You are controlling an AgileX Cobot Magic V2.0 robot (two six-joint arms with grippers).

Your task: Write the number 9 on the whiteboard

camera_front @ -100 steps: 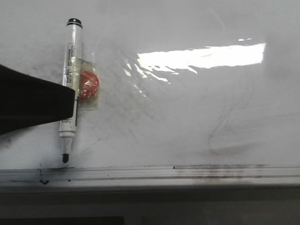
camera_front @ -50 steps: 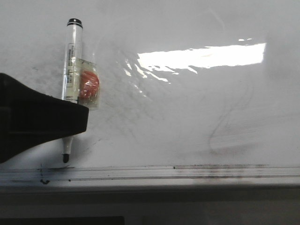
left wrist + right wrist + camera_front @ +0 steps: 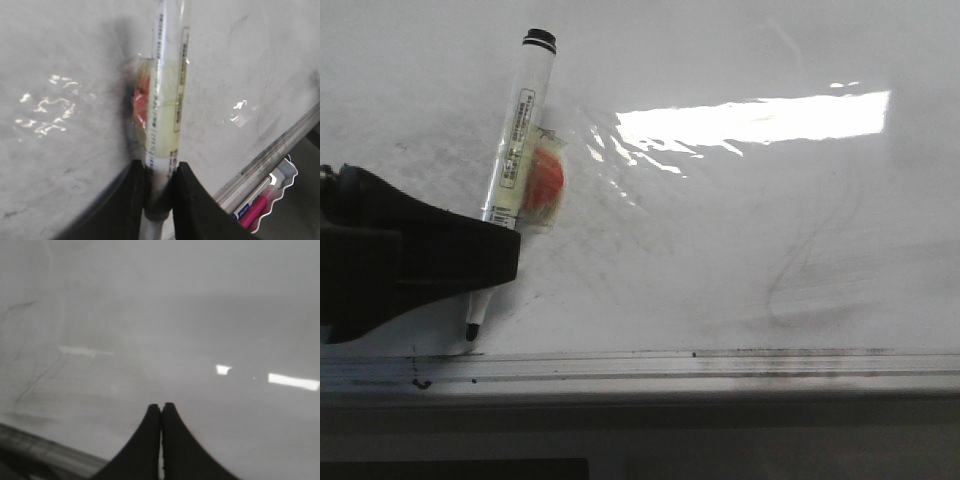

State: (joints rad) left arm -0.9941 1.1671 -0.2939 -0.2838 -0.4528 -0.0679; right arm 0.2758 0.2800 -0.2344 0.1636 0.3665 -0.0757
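The whiteboard (image 3: pixel 720 250) is glossy white with grey smudges and a dirty metal rail (image 3: pixel 670 365) along its near edge. No black number 9 shows on it; only a faint grey erased curl (image 3: pixel 810 280) at the right. My left gripper (image 3: pixel 490 265) is shut on a clear-barrelled black marker (image 3: pixel 515 140), near its tip end; the marker is tilted, cap end far, black tip (image 3: pixel 472 333) by the rail. The left wrist view shows the jaws (image 3: pixel 159 172) clamping the marker (image 3: pixel 167 90). My right gripper (image 3: pixel 161 407) is shut and empty over the board (image 3: pixel 200 315).
An orange-red block in clear tape (image 3: pixel 545 185) is stuck to the marker's side, seen also in the left wrist view (image 3: pixel 140 100). A tray with a pink pen (image 3: pixel 260 207) lies beyond the rail (image 3: pixel 280 142). Bright glare (image 3: pixel 750 120) lies on the board.
My left gripper moved right over the marker and closed on it. The marker has tilted, its cap end swinging right, and its tip shifted slightly right.
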